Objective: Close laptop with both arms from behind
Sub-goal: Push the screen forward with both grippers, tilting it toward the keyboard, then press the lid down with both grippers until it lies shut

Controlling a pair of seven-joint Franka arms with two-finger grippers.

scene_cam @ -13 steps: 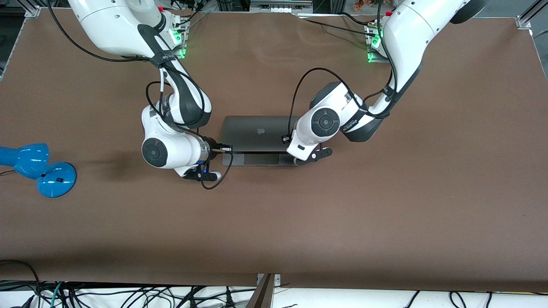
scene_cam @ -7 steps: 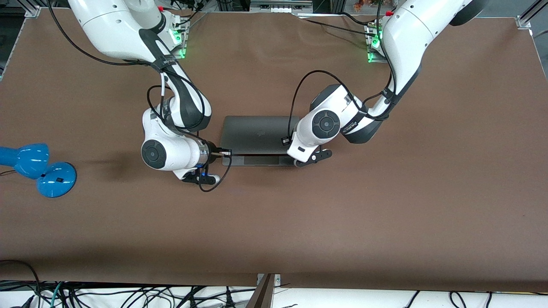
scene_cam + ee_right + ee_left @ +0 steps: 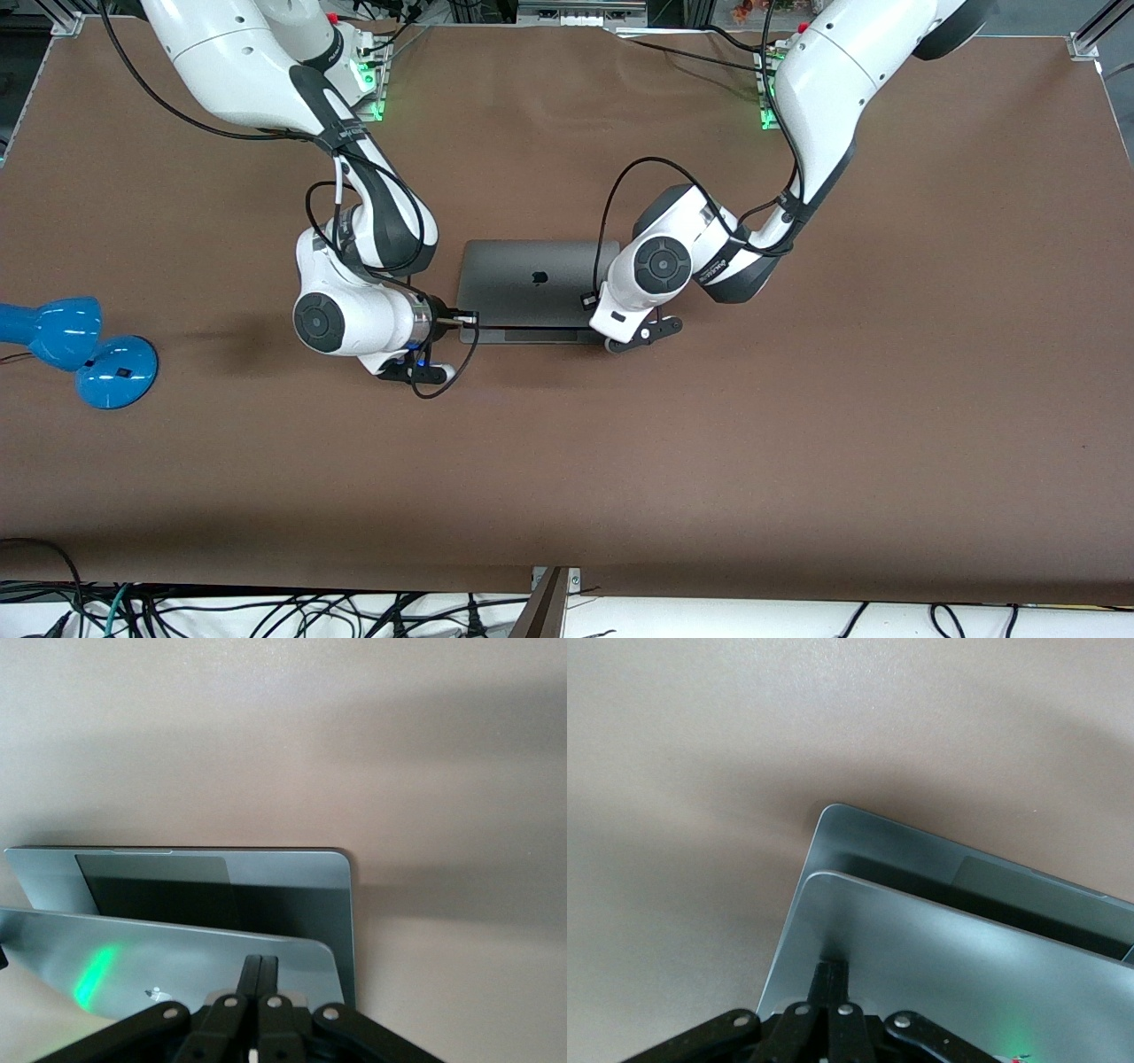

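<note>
The grey laptop (image 3: 532, 279) lies mid-table with its lid, logo up, tilted low over the base. Only a narrow strip of the base with the trackpad (image 3: 532, 335) shows. My right gripper (image 3: 459, 316) is shut and presses its fingertips on the lid's corner at the right arm's end; this shows in the right wrist view (image 3: 260, 964) on the lid (image 3: 177, 966). My left gripper (image 3: 592, 303) is shut and presses on the lid's corner at the left arm's end; the left wrist view (image 3: 831, 967) shows it on the lid (image 3: 966, 974). A dark gap remains between lid and base.
A blue lamp-like object (image 3: 80, 350) lies near the table edge at the right arm's end. Black cables loop from both wrists beside the laptop. The brown table (image 3: 709, 461) spreads wide toward the front camera.
The lid has dropped lower over the base, and the visible strip of base has narrowed. Both grippers have followed the lid down and toward the front camera.
</note>
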